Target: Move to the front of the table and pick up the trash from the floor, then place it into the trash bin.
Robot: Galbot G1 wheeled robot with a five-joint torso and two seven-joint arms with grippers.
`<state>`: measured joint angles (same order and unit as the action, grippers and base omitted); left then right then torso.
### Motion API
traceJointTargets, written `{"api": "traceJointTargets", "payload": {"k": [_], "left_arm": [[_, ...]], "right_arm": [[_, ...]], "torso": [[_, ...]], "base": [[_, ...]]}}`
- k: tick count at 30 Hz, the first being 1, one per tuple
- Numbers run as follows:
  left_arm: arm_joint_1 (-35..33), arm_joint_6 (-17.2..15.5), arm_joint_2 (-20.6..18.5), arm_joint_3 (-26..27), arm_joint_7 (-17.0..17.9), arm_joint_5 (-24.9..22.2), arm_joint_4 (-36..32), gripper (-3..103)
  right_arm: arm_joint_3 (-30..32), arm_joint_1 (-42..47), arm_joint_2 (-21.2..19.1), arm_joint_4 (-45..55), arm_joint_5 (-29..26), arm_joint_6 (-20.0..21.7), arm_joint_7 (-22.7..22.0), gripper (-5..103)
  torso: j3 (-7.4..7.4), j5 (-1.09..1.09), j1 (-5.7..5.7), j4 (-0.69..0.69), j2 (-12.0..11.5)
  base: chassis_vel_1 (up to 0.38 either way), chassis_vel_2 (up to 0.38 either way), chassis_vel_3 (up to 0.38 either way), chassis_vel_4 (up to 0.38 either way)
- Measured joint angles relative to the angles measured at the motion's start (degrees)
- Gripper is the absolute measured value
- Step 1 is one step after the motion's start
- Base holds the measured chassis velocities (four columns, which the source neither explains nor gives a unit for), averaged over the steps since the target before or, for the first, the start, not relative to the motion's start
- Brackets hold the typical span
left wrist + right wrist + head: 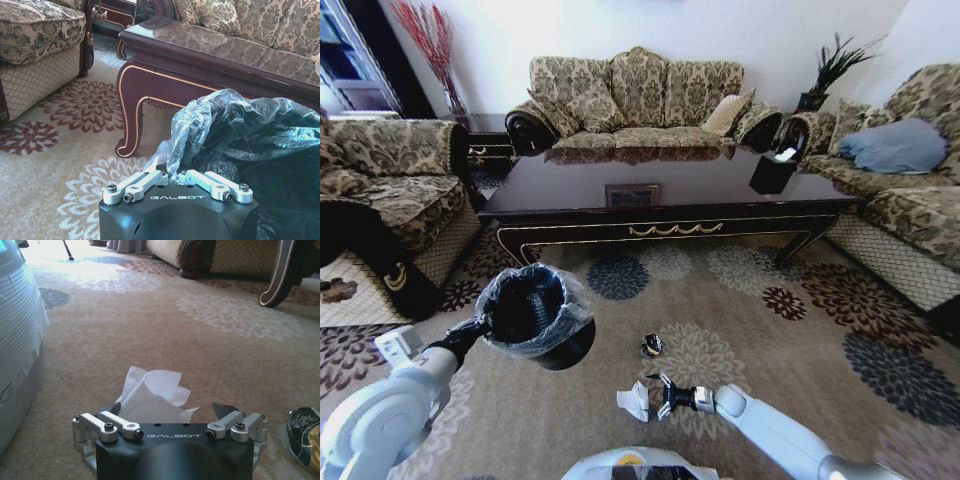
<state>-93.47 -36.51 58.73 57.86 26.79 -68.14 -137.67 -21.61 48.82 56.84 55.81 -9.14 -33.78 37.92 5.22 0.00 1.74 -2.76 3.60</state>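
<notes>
Left of the crumpled white paper (633, 400), the left gripper (177, 176) holds the trash bin (538, 315) by its rim, while the right gripper (658, 393), fingers spread, brackets that paper on the floor (760, 340), likely closing next.

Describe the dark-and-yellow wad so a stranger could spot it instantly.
Start at the long glossy dark wood coffee table and look down to the beige flowered carpet in front of it. The small round dark-and-yellow wad lies there alone, beyond the crumpled white paper at the right hand.
</notes>
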Motion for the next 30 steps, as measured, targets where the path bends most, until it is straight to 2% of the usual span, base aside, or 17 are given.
{"api": "traceJointTargets", "payload": {"k": [1, 2, 4, 5, 8, 11, 14, 17, 19, 20, 23, 24, 27, 30], "left_arm": [[-0.02, 0.00, 0.00, 0.00, 0.00, 0.00, 0.00, 3], [-0.02, 0.00, -0.01, -0.02, -0.02, 0.04, 0.00, 3], [0.03, 0.00, 0.01, -0.23, -0.04, 0.27, 0.12, 3], [0.03, 0.00, 0.01, -0.23, -0.04, 0.27, 0.12, 3], [0.19, -0.01, 0.08, -0.66, -0.08, 0.60, 0.26, 3], [0.32, -0.01, 0.11, -0.95, -0.12, 0.81, 0.30, 3], [0.37, -0.01, 0.20, -1.20, -0.13, 1.10, 0.34, 3], [0.31, 0.00, 0.24, -1.27, -0.16, 1.33, 0.34, 3], [0.23, -0.01, 0.26, -1.29, -0.19, 1.50, 0.34, 3], [0.23, -0.01, 0.26, -1.29, -0.19, 1.50, 0.34, 3], [-0.05, 0.00, 0.41, -1.41, -0.24, 1.94, 0.31, 3], [-0.05, 0.00, 0.41, -1.41, -0.24, 1.94, 0.31, 3], [-0.30, 0.02, 0.77, -1.82, -0.33, 2.69, 0.25, 3], [-0.41, 0.09, 0.92, -2.04, -0.36, 2.95, 0.13, 3]], "right_arm": [[0.40, -0.23, 0.43, -0.81, 0.66, -0.45, 1.02, 96], [0.73, -0.39, 0.76, -1.46, 1.15, -0.78, 1.77, 96], [1.20, -0.68, 1.24, -2.57, 1.64, -1.26, 2.96, 86], [1.20, -0.68, 1.24, -2.57, 1.64, -1.26, 2.96, 86], [1.58, -0.72, 1.29, -2.87, 1.65, -1.45, 4.32, 70], [1.85, -0.56, 1.20, -2.87, 1.59, -1.63, 5.10, 65], [2.40, -0.09, 1.05, -2.86, 1.53, -2.00, 6.36, 48], [2.81, 0.32, 1.01, -2.80, 1.53, -2.39, 7.16, 43], [3.26, 0.57, 1.04, -2.71, 1.52, -2.93, 7.29, 32], [3.26, 0.57, 1.04, -2.71, 1.52, -2.93, 7.29, 32], [3.76, 0.64, 1.17, -2.23, 0.62, -4.03, 6.39, 16], [3.76, 0.64, 1.17, -2.23, 0.62, -4.03, 6.39, 16], [4.36, 0.73, 1.14, -1.28, -0.58, -4.61, 5.84, 2], [4.84, 0.88, 0.66, -0.42, -0.93, -4.67, 5.83, 1]], "torso": [[0.00, 0.00, 0.00, 0.00, 0.00], [0.00, 0.00, 0.00, 0.00, 0.00], [0.00, 0.00, 0.00, 0.00, 0.00], [0.00, 0.00, 0.00, 0.00, 0.00], [0.00, 0.00, 0.00, 0.00, 0.00], [0.00, 0.00, 0.00, 0.00, 0.00], [0.00, 0.00, 0.00, 0.00, 0.00], [0.00, 0.00, 0.00, 0.00, 0.00], [0.00, 0.00, 0.00, 0.00, 0.00], [0.00, 0.00, 0.00, 0.00, 0.00], [0.00, 0.00, 0.00, 0.00, 0.00], [0.00, 0.00, 0.00, 0.00, 0.00], [0.00, 0.00, 0.00, 0.00, 0.00], [0.00, 0.01, 0.00, 0.00, 0.00]], "base": [[0.000, 0.000, 0.000, 0.000], [0.000, 0.000, 0.000, 0.000], [0.000, 0.000, 0.000, 0.000], [0.000, 0.000, 0.000, 0.000], [0.000, 0.000, 0.000, 0.000], [0.000, 0.000, 0.000, 0.000], [0.000, 0.000, 0.000, 0.000], [0.000, 0.000, 0.000, 0.000], [0.000, 0.000, 0.000, 0.000], [0.000, 0.000, 0.000, 0.000], [0.000, 0.000, 0.000, 0.000], [0.000, 0.000, 0.000, 0.000], [0.000, 0.000, 0.000, 0.000], [0.000, 0.000, 0.000, 0.000]]}}
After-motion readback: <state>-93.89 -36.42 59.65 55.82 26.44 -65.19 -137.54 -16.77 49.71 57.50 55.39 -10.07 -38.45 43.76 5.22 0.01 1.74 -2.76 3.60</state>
